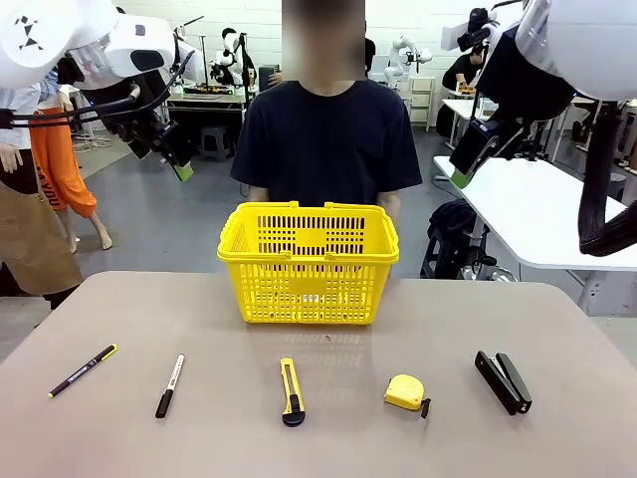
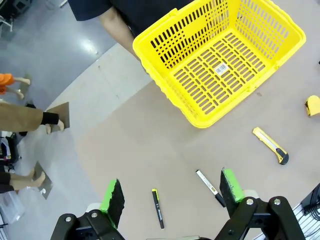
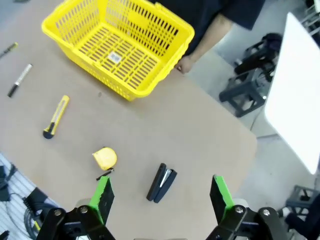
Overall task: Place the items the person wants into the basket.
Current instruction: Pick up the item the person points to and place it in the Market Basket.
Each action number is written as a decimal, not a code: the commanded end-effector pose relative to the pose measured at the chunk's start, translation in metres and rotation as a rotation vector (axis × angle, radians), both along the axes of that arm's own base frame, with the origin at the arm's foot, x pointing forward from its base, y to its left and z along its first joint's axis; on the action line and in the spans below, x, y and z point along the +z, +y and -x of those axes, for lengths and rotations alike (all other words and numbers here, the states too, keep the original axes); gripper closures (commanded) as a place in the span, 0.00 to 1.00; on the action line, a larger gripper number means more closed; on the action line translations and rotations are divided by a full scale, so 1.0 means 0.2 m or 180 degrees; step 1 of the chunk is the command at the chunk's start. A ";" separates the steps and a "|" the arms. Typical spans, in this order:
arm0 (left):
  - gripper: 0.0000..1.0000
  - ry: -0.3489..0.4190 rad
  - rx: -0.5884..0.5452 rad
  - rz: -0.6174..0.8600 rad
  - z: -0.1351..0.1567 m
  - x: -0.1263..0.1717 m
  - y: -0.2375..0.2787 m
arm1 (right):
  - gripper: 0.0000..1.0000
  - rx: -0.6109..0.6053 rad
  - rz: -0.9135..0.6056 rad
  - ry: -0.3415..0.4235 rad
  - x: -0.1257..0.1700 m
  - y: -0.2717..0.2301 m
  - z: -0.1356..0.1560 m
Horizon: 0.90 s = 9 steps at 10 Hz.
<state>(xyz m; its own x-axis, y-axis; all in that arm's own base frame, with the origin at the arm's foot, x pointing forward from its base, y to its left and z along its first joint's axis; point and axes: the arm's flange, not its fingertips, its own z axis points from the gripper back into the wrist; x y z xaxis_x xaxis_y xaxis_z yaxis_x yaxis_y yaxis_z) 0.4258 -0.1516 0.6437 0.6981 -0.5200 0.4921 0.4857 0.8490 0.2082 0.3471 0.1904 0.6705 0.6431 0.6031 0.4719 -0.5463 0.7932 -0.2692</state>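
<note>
The yellow basket (image 1: 309, 261) stands empty at the table's far middle, in front of the person (image 1: 326, 139) in a black T-shirt. Along the near side lie a thin black pen with yellow accents (image 1: 82, 370), a black marker with a white label (image 1: 170, 384) and a yellow-and-black utility knife (image 1: 291, 390). My left gripper (image 1: 177, 159) hangs high at the upper left, open and holding nothing. High at the upper right, my right gripper (image 1: 466, 164) is open too. From the left wrist I see the basket (image 2: 220, 60), pen (image 2: 157, 208), marker (image 2: 210, 187) and knife (image 2: 270, 145) far below my left gripper (image 2: 172, 192).
A small yellow tape measure (image 1: 405, 392) and a black stapler (image 1: 503, 381) lie right of the knife; the right wrist view shows the tape measure (image 3: 104, 159) and stapler (image 3: 161, 182) below. A white table (image 1: 537, 214) stands beyond the right edge.
</note>
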 end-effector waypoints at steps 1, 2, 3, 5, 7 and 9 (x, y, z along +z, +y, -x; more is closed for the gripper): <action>0.00 0.0077 -0.0007 -0.0021 0.00 -0.07 0.00 | 0.00 0.0014 -0.0064 -0.0073 0.05 -0.02 0.05; 0.00 0.0077 -0.0007 -0.0021 0.00 -0.07 0.00 | 0.00 0.0014 -0.0064 -0.0073 0.05 -0.02 0.05; 0.00 0.0077 -0.0007 -0.0021 0.00 -0.07 0.00 | 0.00 0.0014 -0.0064 -0.0073 0.05 -0.02 0.05; 0.00 0.0065 -0.0001 -0.0021 -0.01 -0.05 0.00 | 0.00 0.0008 -0.0030 -0.0089 0.06 -0.01 0.05; 0.00 0.1206 -0.1362 0.0746 -0.08 0.09 0.32 | 0.00 0.1182 -0.1038 0.0483 0.07 -0.38 0.10; 0.00 0.1350 -0.1931 0.0973 -0.01 0.19 0.72 | 0.00 0.1635 -0.1778 0.0477 0.07 -0.85 0.15</action>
